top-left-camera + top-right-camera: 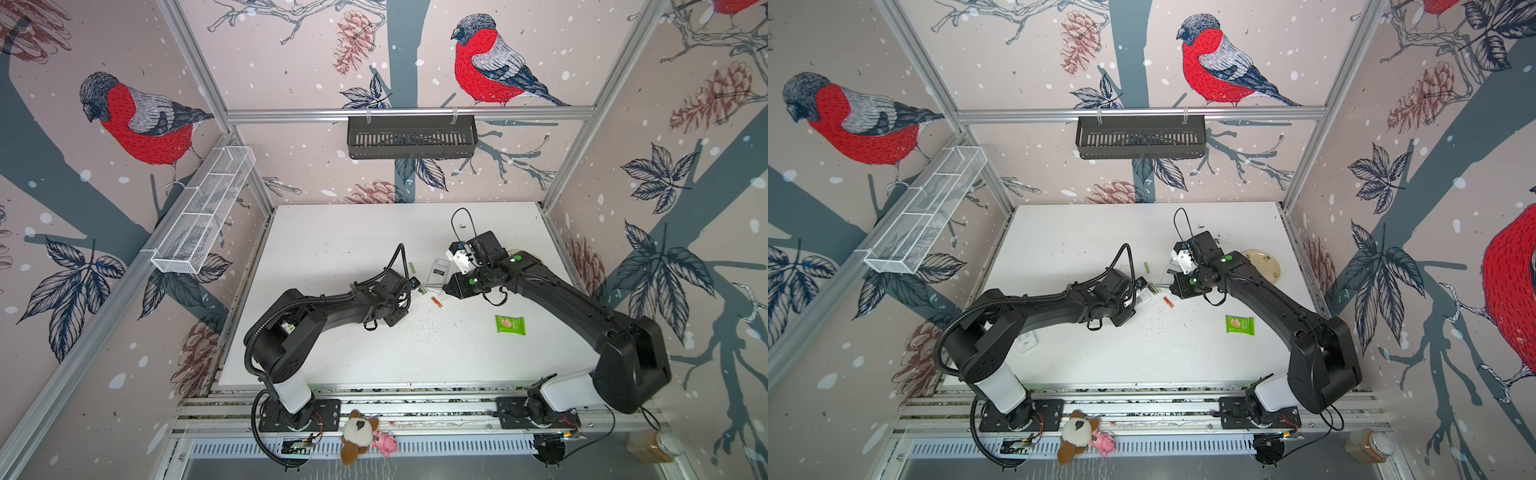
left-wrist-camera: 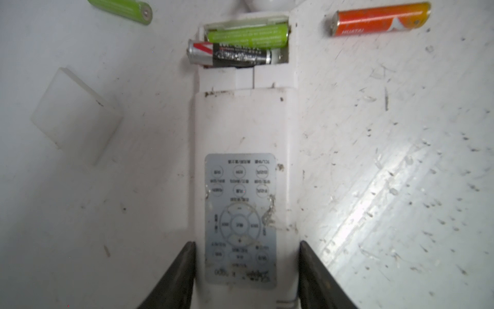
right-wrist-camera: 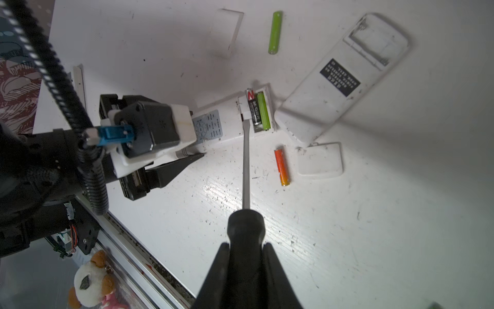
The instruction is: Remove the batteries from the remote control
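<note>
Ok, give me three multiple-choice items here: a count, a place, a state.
1. How many batteries are inside the remote that the left gripper holds? A none B two C four
2. Where is the orange battery? A in a basket B in a gripper C loose on the table
3. The right gripper is: A shut on the screwdriver B open and empty C shut on a battery
Key: 1 B, a green battery and a black battery fill its open bay; 2 C, it lies beside the remote; 3 A, jaws clamp the handle.
</note>
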Motion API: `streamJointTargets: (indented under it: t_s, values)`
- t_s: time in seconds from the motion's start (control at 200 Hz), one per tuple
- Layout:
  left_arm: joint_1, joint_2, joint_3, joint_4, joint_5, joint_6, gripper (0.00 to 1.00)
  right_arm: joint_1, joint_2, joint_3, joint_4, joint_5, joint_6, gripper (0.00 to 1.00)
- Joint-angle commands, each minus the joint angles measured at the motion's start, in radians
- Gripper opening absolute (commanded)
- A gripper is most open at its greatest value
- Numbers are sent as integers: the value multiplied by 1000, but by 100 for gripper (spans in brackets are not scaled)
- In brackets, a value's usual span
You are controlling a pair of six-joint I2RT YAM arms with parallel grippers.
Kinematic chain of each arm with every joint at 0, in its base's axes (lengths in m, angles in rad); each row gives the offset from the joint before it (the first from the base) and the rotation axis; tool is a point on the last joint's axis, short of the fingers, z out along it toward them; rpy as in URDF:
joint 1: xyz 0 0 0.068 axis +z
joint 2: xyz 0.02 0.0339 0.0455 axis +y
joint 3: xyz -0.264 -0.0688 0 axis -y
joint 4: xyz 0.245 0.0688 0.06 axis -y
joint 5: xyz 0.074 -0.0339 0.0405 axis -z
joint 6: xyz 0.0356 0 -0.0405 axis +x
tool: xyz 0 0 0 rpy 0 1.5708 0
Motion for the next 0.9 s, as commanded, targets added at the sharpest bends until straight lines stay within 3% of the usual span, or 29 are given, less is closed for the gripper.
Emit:
streamJointTargets:
  t_s: [0.0,0.896]
  values:
    - [-6,16,-19,-172,-44,50,2,1,34,41,-44,4,2,1]
    - [-22,19,-10,-169,-48,52,2,8,133,75,-88,13,-19,1]
